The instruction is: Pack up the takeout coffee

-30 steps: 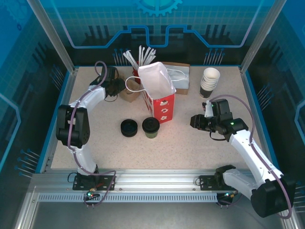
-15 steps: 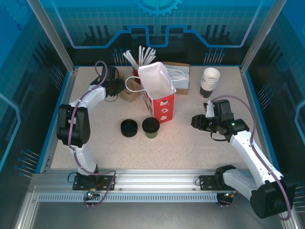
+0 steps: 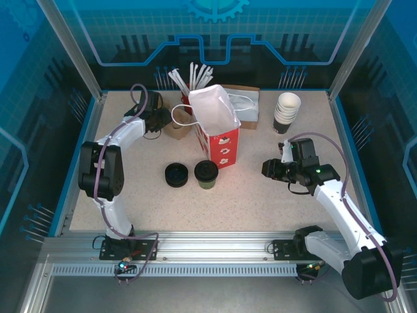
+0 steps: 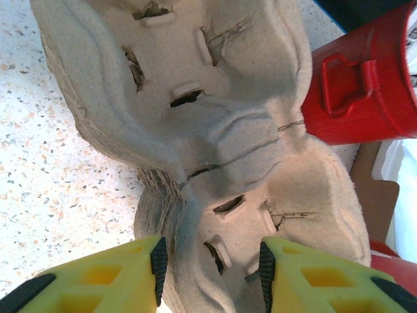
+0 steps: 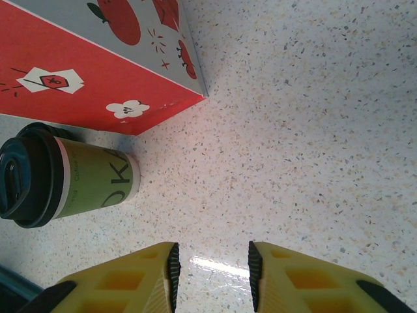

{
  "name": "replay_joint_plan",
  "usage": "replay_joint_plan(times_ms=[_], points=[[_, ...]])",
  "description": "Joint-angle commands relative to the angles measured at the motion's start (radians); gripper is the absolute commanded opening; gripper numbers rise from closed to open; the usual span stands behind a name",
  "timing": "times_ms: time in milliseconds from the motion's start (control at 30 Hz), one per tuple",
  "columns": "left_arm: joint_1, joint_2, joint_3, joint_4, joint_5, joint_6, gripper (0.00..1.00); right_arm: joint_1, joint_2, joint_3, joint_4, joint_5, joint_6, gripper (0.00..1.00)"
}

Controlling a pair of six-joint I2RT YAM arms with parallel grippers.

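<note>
Standing on the bench: takeout coffee, green side, black lid, well beyond the right hand's fingertips.
Beside it: red bag, lid stack.
Right hand: part open, held nothing.
Left hand: straddled the pulp carrier; grip could not be told.
Right wrist view: showed lettering on the cup.

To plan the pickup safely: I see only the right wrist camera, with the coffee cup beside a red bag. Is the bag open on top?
Observer: Yes, the red bag stands upright, its top open.
Operator: Where is the left gripper?
Observer: The left gripper is over a cardboard cup tray left of the bag; whether it pinches it, I cannot tell.
Operator: Any other cups?
Observer: A stack of empty cups stands at the far right.
</note>
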Motion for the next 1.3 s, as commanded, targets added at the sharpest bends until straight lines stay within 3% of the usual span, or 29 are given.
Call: replay_joint_plan(times_ms=[0, 167, 833, 1267], points=[[-0.006, 0.016, 0.029, 0.007, 0.010, -0.013, 0.43, -0.016, -0.009, -0.007, 0.000, -0.021, -0.012, 0.37], [-0.009, 0.016, 0.036, 0.010, 0.015, -0.011, 0.39, -0.023, -0.009, -0.014, 0.006, -0.025, -0.012, 0.37], [-0.028, -0.007, 0.049, -0.019, -0.021, 0.023, 0.39, -0.028, -0.006, -0.034, 0.022, -0.041, -0.006, 0.37], [-0.034, 0.000, 0.049, -0.006, -0.015, 0.003, 0.33, -0.029, -0.008, -0.050, 0.033, -0.047, 0.000, 0.37]])
